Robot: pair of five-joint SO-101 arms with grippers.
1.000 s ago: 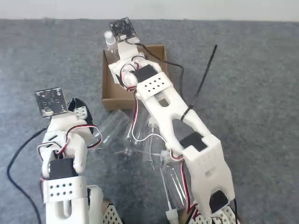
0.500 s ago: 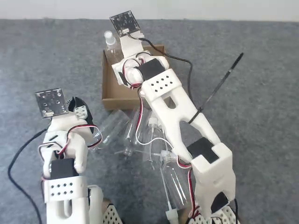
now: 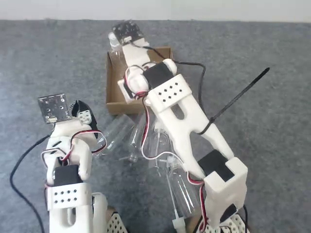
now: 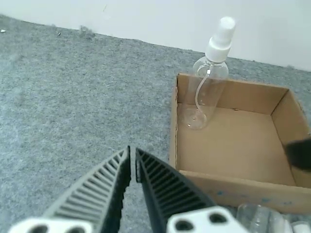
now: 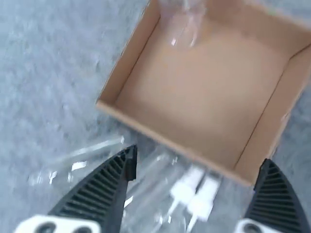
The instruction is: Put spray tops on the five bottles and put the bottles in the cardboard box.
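Observation:
The cardboard box (image 3: 116, 99) (image 4: 233, 145) (image 5: 204, 97) lies on grey carpet. One clear bottle (image 4: 206, 82) with a white spray top (image 4: 221, 36) stands in its far left corner; the rest of the box floor is bare. My right gripper (image 5: 197, 174) hangs open over the box's near wall, nothing between its fingers. Below it lie clear bottles with white tops (image 5: 194, 189). My left gripper (image 4: 132, 162) (image 3: 80, 112) is shut and empty over the carpet, left of the box. In the high view the right arm (image 3: 167, 97) reaches across the box.
Several clear bottles (image 3: 119, 131) lie on the carpet between the arms, partly under the right arm. One more bottle (image 3: 183, 191) and a loose white spray top (image 3: 179, 224) sit near the right arm's base. A pale wall (image 4: 146, 19) runs behind the box.
The right arm's elbow and upper links have swung to the right, while its wrist stays over the box. The left arm has hardly moved.

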